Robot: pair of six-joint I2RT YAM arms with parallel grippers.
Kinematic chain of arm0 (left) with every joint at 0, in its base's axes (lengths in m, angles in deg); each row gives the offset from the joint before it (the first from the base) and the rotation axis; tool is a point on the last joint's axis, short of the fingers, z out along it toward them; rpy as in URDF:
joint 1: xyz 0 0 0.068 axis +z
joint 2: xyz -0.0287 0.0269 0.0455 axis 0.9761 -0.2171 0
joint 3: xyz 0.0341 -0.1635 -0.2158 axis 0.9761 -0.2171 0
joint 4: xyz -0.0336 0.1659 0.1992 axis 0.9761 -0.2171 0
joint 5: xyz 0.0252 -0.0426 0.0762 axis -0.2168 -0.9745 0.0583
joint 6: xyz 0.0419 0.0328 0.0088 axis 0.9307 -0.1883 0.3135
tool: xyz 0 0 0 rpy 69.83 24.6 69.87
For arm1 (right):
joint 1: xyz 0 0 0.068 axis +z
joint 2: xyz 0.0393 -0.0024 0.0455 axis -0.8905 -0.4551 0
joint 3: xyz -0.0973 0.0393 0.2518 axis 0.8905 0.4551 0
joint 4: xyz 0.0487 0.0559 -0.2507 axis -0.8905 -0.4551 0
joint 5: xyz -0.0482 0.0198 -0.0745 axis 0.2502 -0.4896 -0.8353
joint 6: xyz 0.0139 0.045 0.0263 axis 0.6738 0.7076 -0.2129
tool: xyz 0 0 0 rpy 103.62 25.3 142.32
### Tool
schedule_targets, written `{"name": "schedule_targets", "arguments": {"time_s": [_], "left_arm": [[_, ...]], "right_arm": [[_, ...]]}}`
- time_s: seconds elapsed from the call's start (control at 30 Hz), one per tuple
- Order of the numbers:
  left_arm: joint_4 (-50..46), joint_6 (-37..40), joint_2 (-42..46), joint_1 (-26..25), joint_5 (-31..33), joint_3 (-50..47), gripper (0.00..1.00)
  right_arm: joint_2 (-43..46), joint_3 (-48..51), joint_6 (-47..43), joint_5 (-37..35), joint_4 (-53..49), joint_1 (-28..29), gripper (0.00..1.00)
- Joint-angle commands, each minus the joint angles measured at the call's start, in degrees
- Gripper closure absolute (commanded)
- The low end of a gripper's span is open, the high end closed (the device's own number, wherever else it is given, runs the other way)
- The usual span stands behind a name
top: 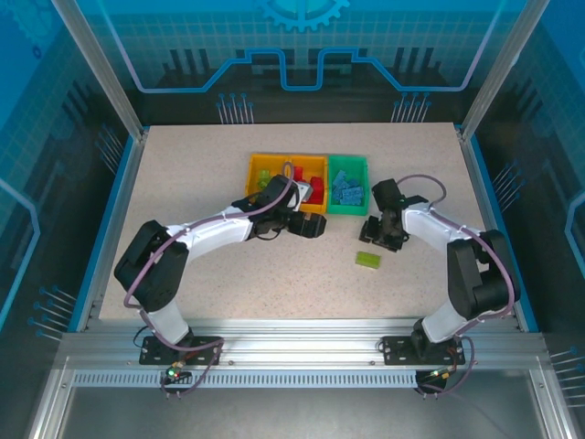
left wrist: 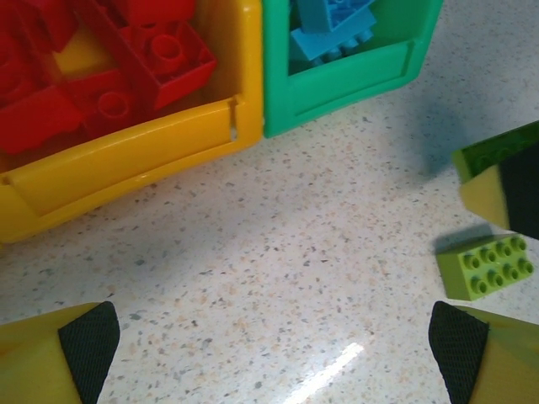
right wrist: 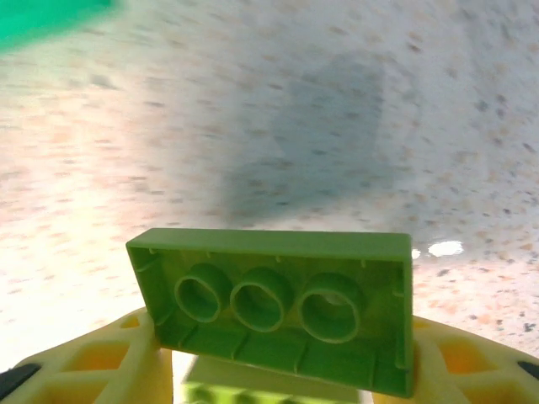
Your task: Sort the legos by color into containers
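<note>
A lime green lego [right wrist: 278, 307] clamped in the right gripper [top: 382, 235], hollow underside toward the wrist camera, long axis crosswise between the fingers [right wrist: 93, 370], clear of the table [top: 183, 183], left gripper [left wrist: 274, 345] spread wide, loose lime lego [left wrist: 487, 267] studs-up nearby.

Bright, even light falls from above in the top view: the speckled table [top: 183, 201] reads pale and clear, the blue walls [top: 55, 137] dimmer, and the arms [top: 219, 229] cast only soft, short shadows. The left wrist view is sharp, with 1 white streak of glare low on the table and a faint grey shadow right of the green bin [left wrist: 337, 84]. In the right wrist view the lime brick [right wrist: 278, 311] is crisp while the table behind smears into blur, carrying 1 dark soft-edged shadow and 1 small glare spot
</note>
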Motion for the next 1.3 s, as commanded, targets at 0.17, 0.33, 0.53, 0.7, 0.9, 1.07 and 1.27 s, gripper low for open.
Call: {"name": "schedule_targets", "arguments": {"time_s": [0.17, 0.33, 0.53, 0.7, 0.9, 1.07, 1.27], "left_arm": [[-1.31, -6.76, 6.60, 4.34, 5.01, -6.02, 0.01], [-2.04, -8.81, 12.49, 6.90, 8.92, -11.41, 0.01], [-4.50, -10.19, 20.83, 10.86, 13.13, -18.46, 0.01], [-7.65, -10.96, 25.33, 14.68, 13.82, -22.24, 0.01], [-8.11, -12.53, 28.97, 17.70, 13.09, -26.42, 0.01], [-9.19, -12.24, 30.45, 18.45, 12.78, -27.49, 0.01], [-9.67, -12.35, 30.93, 18.64, 12.25, -27.91, 0.01]], "right_arm": [[-1.00, -15.23, -2.35, -1.18, -4.86, 8.41, 0.48], [-8.59, -25.80, -3.46, -0.47, -5.33, 13.03, 0.49], [-20.25, -41.00, -5.08, 1.53, -5.93, 17.80, 0.49], [-29.39, -53.18, -5.95, 3.13, -8.25, 19.90, 0.49], [-39.65, -67.06, -6.60, 5.51, -11.05, 21.23, 0.50], [-47.54, -76.90, -6.37, 6.41, -13.45, 21.05, 0.49], [-50.48, -81.27, -5.02, 7.92, -14.46, 20.33, 0.44]]}}
